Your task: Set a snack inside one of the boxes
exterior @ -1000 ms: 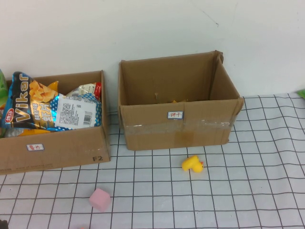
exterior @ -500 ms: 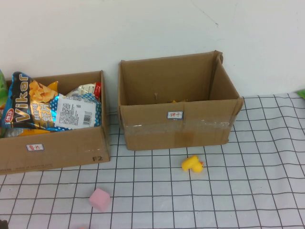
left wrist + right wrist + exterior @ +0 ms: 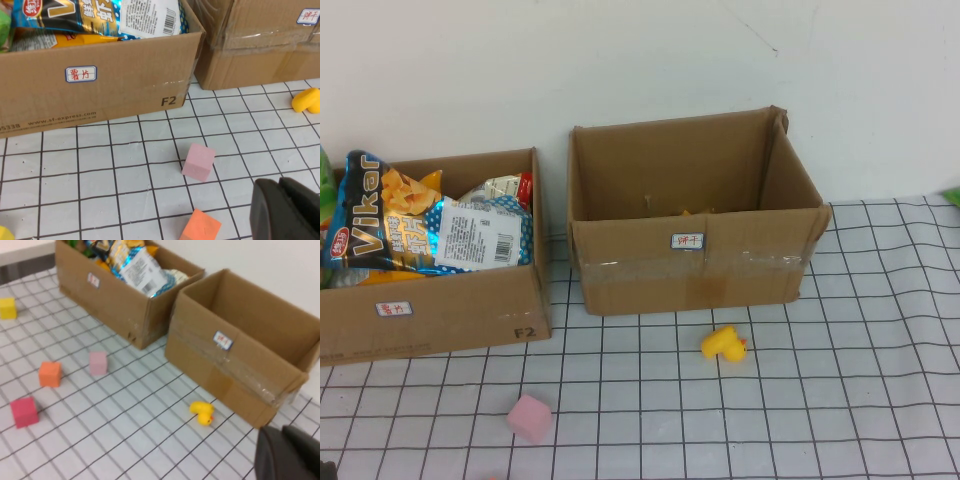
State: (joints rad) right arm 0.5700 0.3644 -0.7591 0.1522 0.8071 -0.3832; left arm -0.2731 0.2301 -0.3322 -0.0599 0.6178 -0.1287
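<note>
Both jaws pressed together and empty, the left gripper (image 3: 285, 210) hung nearer the snack-filled smaller box (image 3: 440, 310) than the right gripper (image 3: 287, 455), which hung nearer the larger taped box (image 3: 695, 270).

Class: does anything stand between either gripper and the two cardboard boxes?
Nothing blocks them. The left gripper and right gripper, both shut, hang back over the table; only a few coloured cubes and a yellow duck lie before the boxes.
</note>
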